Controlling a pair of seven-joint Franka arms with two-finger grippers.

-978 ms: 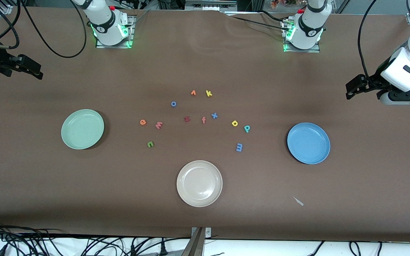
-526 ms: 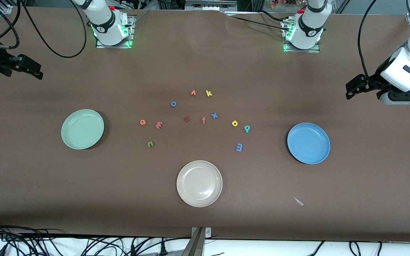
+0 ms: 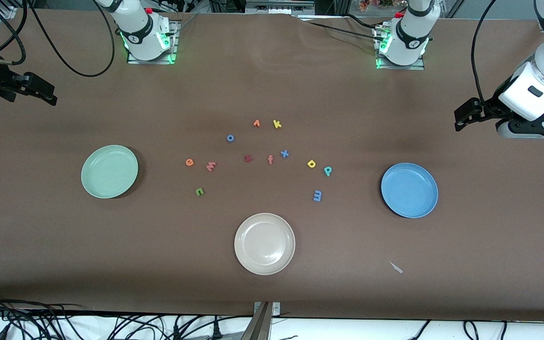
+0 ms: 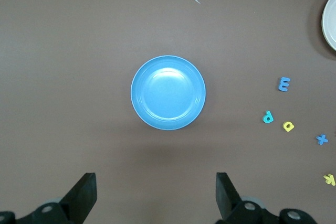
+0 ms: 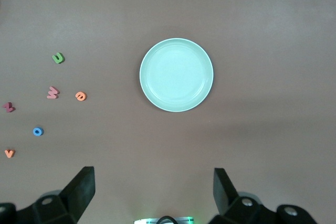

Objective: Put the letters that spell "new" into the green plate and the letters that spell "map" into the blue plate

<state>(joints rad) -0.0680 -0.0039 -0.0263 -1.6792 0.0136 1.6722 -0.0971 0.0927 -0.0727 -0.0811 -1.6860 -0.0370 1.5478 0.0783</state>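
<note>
1. Foam letters lie scattered mid-counter: the green n (image 3: 199,191), orange e (image 3: 189,162) and pink w (image 3: 211,165) toward the green plate (image 3: 109,171); the blue m (image 3: 318,195), yellow a (image 3: 311,164) and teal p (image 3: 327,170) toward the blue plate (image 3: 409,190).
2. The left end effector (image 4: 156,198) and right end effector (image 5: 153,191) both hang wide open and empty, each high above its own end of the counter.
3. Risk: the a sits close to the p, so a descent could nudge both.
4. Risk: decoys such as the yellow k (image 3: 277,124) invite a wrong pick.

The brown table (image 3: 272,293) carries the green plate (image 3: 109,171), blue plate (image 3: 409,190), cream plate (image 3: 265,243) and scattered foam letters (image 3: 253,158).
</note>
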